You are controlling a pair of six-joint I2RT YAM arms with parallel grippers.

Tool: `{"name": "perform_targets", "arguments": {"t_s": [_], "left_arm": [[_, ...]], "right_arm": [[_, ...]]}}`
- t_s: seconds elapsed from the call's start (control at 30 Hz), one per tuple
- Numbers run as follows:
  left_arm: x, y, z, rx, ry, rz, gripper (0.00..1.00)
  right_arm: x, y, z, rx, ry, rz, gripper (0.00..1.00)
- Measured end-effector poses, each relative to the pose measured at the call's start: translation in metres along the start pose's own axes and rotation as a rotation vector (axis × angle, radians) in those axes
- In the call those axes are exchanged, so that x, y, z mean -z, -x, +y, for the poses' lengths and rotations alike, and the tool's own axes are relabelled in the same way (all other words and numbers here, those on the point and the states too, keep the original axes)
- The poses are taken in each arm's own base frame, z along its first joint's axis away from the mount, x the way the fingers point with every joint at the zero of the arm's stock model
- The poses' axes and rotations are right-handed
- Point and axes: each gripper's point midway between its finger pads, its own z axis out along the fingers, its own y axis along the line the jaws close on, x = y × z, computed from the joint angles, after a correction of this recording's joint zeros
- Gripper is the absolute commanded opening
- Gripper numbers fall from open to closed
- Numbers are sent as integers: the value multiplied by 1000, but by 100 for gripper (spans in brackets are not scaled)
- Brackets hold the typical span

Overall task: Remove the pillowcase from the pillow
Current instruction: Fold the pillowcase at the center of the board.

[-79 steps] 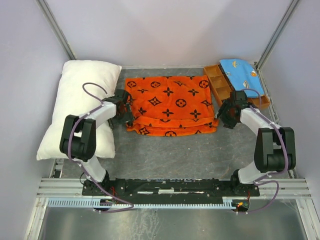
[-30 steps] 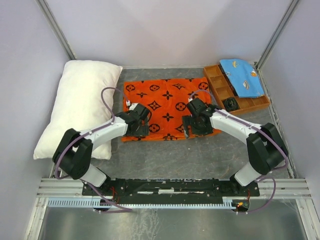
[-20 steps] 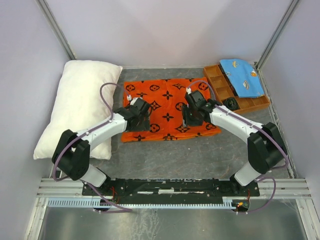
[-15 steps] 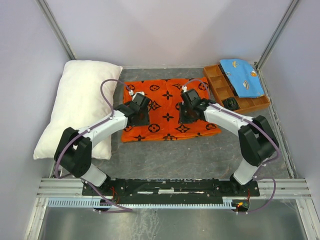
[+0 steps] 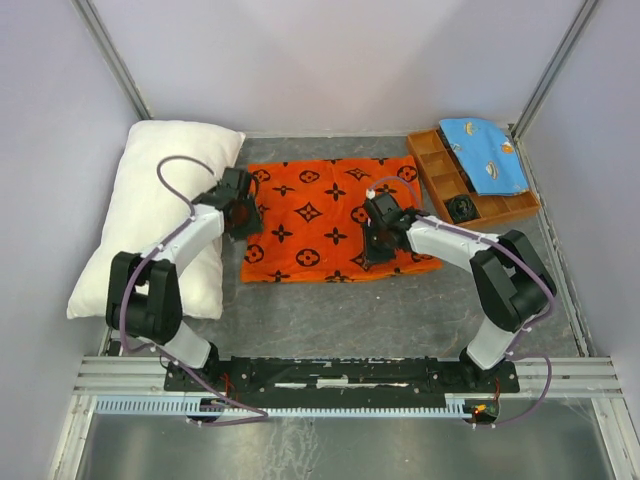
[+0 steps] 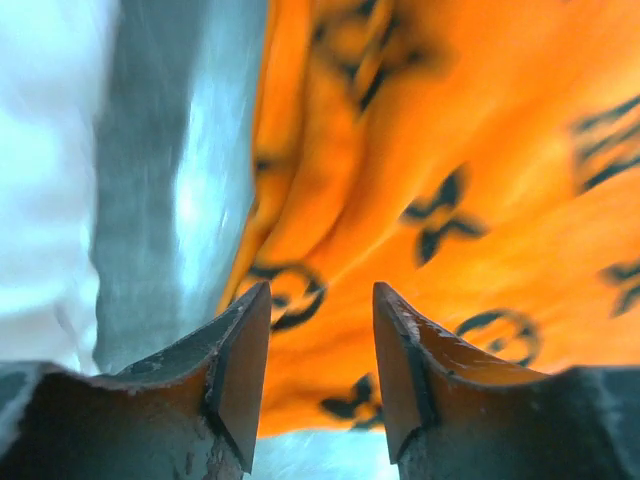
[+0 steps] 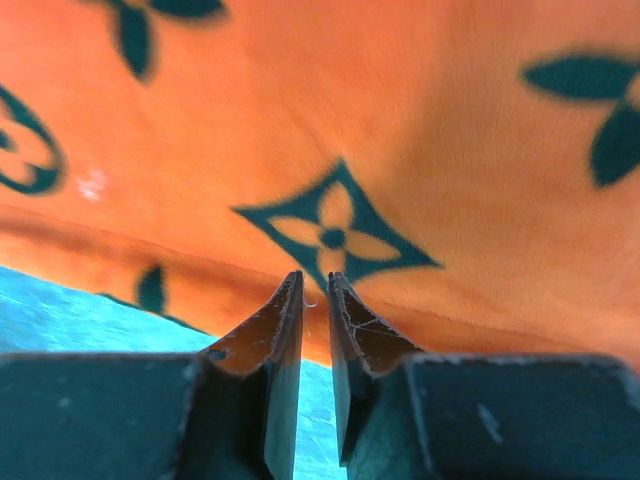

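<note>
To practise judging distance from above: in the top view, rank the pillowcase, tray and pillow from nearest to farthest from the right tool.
1. Pillowcase, directly under the right tool.
2. Tray, back right.
3. Pillow, far left.

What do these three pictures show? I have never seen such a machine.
Two robot arms are bolted at the near edge of a grey table. One picture looks down from above; the other two come from cameras on the wrists. A large plain white pillow lies left, a bright orange pillowcase with black motifs lies flat in the middle, a brown wooden tray with a light-blue cloth stands far right. The left gripper, fingers apart, is at the pillowcase's left edge. The right gripper, fingers almost shut, meets its near part; whether cloth is pinched, I cannot tell.
</note>
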Motion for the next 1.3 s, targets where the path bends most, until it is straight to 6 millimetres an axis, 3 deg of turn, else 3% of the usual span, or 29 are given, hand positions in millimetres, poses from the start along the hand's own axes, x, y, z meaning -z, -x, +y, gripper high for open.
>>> {"name": "perform_targets", "arguments": {"t_s": [0.07, 0.13, 0.2, 0.27, 0.4, 0.5, 0.67, 0.9, 1.1, 1.2, 1.3], "left_arm": [[17, 46, -17, 11, -48, -88, 58], [25, 94, -27, 31, -88, -166, 47], [18, 124, -24, 55, -98, -194, 45], [-1, 135, -16, 77, -107, -165, 45], [-50, 112, 11, 111, -64, -15, 45], [-65, 96, 8, 105, -78, 54, 46], [-67, 85, -13, 94, -175, 90, 47], [-78, 76, -19, 94, -210, 123, 46], [-81, 76, -21, 98, -222, 121, 28], [-82, 75, -23, 102, -232, 120, 26], [-82, 76, -24, 107, -237, 120, 17]], "right_arm": [[8, 20, 7, 11, 5, -42, 26], [22, 53, 20, 13, 38, -114, 26], [37, 85, 32, 4, 76, -189, 26], [47, 108, 36, -8, 106, -245, 26], [46, 114, 27, -41, 110, -254, 26], [39, 103, 20, -62, 105, -219, 26], [33, 91, 19, -77, 113, -181, 25], [28, 85, 16, -80, 118, -168, 25], [22, 77, 9, -96, 113, -152, 24], [22, 79, 8, -101, 119, -155, 23], [21, 79, 9, -102, 129, -154, 23]]}}
